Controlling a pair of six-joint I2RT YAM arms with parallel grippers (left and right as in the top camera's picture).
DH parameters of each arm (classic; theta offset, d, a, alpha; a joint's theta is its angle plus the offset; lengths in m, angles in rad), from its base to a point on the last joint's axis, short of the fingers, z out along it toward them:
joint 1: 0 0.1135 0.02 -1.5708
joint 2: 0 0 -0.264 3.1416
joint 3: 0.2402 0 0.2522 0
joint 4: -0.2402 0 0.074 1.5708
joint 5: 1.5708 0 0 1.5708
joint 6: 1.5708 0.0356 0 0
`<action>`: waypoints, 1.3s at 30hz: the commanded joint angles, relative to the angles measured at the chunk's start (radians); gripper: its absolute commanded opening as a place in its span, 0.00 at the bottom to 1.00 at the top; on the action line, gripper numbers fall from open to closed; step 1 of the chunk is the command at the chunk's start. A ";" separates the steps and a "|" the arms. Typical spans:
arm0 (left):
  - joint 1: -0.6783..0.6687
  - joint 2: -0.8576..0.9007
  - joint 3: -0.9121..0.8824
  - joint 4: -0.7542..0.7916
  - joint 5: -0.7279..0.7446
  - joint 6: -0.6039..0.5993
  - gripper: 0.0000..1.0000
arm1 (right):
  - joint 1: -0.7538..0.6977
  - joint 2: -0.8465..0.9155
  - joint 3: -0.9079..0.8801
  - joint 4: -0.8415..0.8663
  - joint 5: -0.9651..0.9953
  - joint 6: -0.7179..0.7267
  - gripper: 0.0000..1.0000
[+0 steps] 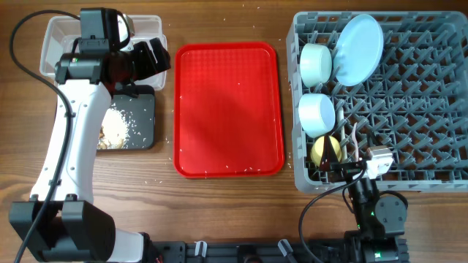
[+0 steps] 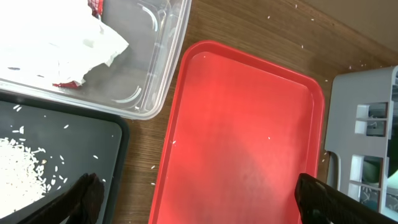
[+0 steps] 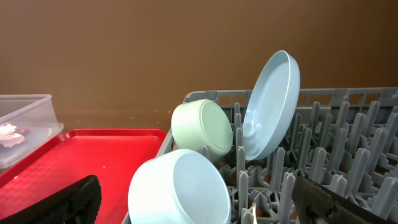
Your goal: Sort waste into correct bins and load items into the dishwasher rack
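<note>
My left gripper (image 1: 155, 57) (image 2: 205, 208) is open and empty, hovering over the gap between the black tray (image 2: 74, 134) and the flat red tray. The clear tub (image 1: 55, 33) (image 2: 158, 56) holds the white napkin (image 2: 56, 37) and the red wrapper (image 2: 68, 83). Rice and brownish scraps (image 1: 117, 128) (image 2: 18, 168) lie in the black tray (image 1: 142, 120). The grey rack (image 1: 409, 109) (image 3: 348, 143) holds the blue plate (image 1: 358, 47) (image 3: 270, 106), green bowl (image 1: 316, 63) (image 3: 202, 127), blue bowl (image 1: 316, 113) (image 3: 180, 190), yellow cup (image 1: 325, 151) and white cutlery (image 1: 353, 139). My right gripper (image 1: 342, 168) (image 3: 214, 208) is open and empty at the rack's near left corner.
The flat red serving tray (image 1: 228, 109) (image 2: 242, 137) (image 3: 81, 155) lies between the bins and the rack. Rice grains are scattered on the wooden table (image 1: 164, 183). Black cables run along the left arm and near the right arm's base.
</note>
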 commanded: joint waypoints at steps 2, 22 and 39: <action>-0.008 -0.040 -0.009 0.042 -0.031 0.009 1.00 | 0.002 -0.014 -0.010 0.000 -0.016 0.017 1.00; 0.057 -1.080 -1.275 0.940 -0.011 0.009 1.00 | 0.002 -0.014 -0.010 0.000 -0.016 0.017 1.00; 0.061 -1.626 -1.507 0.790 -0.067 0.009 1.00 | 0.002 -0.014 -0.010 0.000 -0.016 0.017 1.00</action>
